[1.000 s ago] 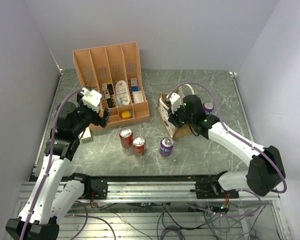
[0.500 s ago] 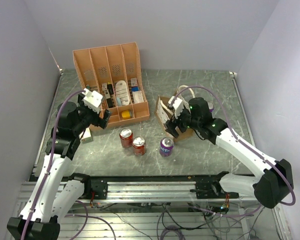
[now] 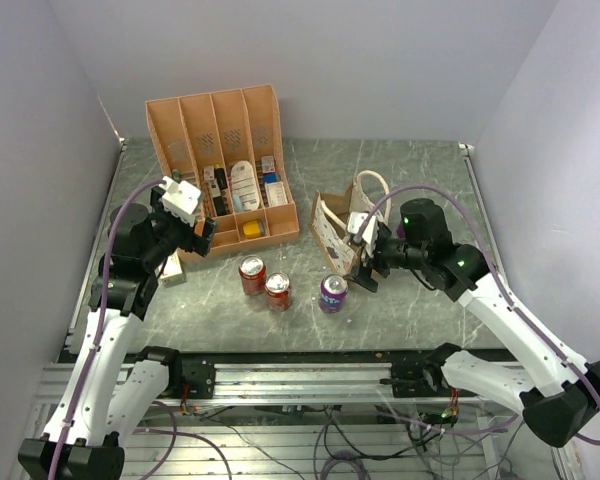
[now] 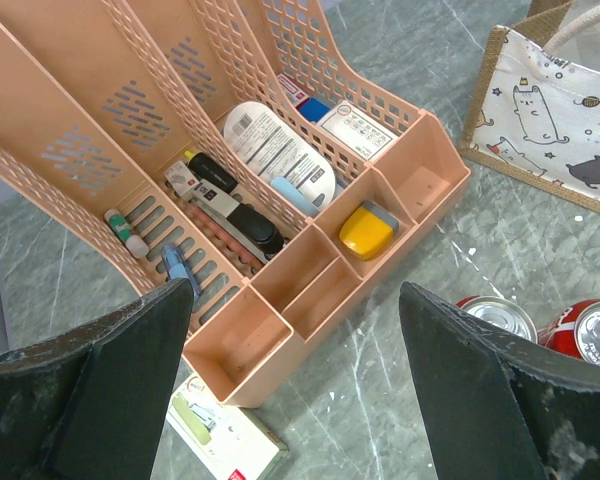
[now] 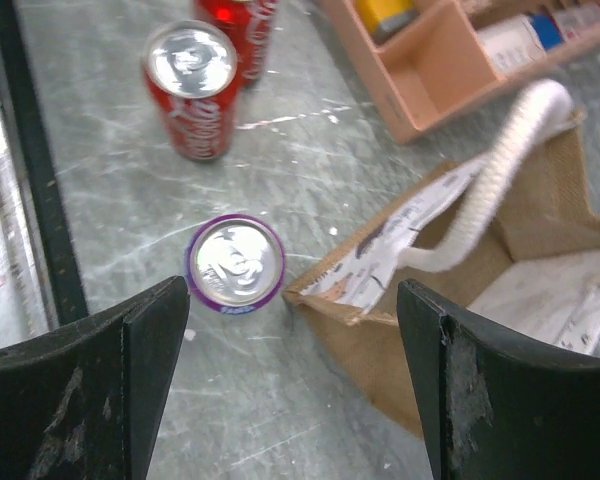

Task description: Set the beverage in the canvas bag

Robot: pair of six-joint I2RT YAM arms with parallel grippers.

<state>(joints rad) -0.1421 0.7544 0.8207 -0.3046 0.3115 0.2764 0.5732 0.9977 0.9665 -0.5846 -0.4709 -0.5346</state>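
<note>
Purple-rimmed and upright, the purple soda can [image 5: 235, 265] stands on the grey marbled tabletop [image 3: 420, 180] under the gap between the right gripper's [image 5: 295, 385] fingers. It sits closer to the finger [image 5: 80, 390] at the left edge of the wrist view. Those fingers are spread wide and hold nothing; they hang above the can, apart from it.

Closer to the other finger [image 5: 520, 390] lies the canvas bag [image 5: 460, 330], its mouth open. One cream rope handle [image 5: 500, 170] loops over the pale printed side panel. The bag's nearest corner is just beside the can; whether they touch cannot be told.

Beyond the fingertips on the can's side stand two red Coca-Cola cans [image 5: 195, 85], upright and close together. Past the bag, a corner of the orange slotted organiser tray [image 5: 430, 80] shows.

The left gripper [image 4: 295, 385] is likewise spread wide and empty, held above the tray's low front compartments. A yellow block [image 4: 367, 230] sits in one front compartment, ahead of the gap between the fingers. A small white box [image 4: 225, 440] lies on the table just outside the tray's front corner, near the finger at the left edge of that view. The red cans' tops and the bag's panel appear off toward the other finger.
</note>
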